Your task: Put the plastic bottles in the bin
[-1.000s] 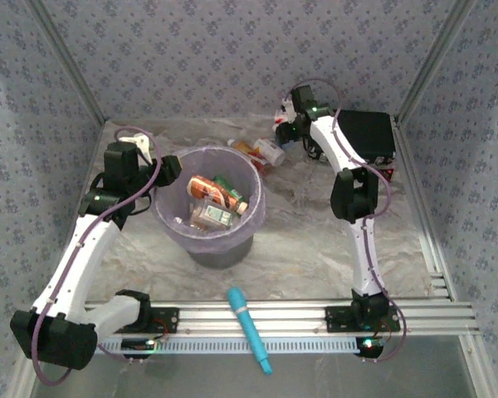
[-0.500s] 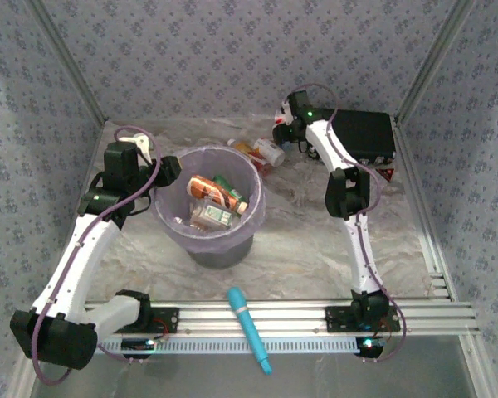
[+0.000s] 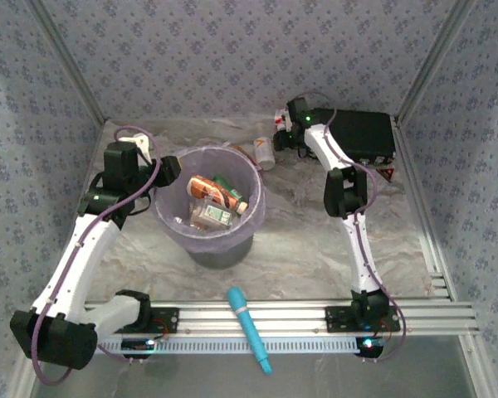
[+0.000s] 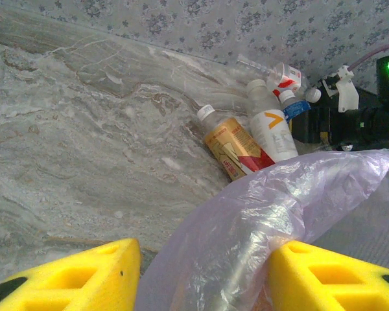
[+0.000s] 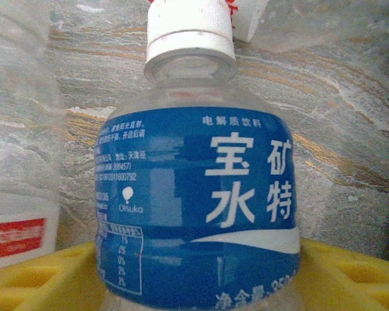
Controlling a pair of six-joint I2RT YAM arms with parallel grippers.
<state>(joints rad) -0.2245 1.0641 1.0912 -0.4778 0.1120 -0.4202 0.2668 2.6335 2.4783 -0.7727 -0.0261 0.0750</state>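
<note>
Seen from above, the bin (image 3: 183, 232) stands on the worktop (image 3: 307, 240), and some plastic bottles (image 3: 216, 195) lie inside it. The left pincer (image 3: 167, 169) is at the bin's left rim. The right pincer (image 3: 277, 138) is behind the bin, by the loose bottles (image 3: 264, 152).

In the left wrist view, yellow fingers (image 4: 71, 275) sit on each side of the bin's rim. It is not clear if they squeeze it. An orange-label bottle (image 4: 233, 146) and a white bottle (image 4: 270, 129) lie behind the bin.

In the right wrist view, a blue-label bottle (image 5: 194, 181) sits between the right pincer's fingers. It is not clear if they grip it.
</note>
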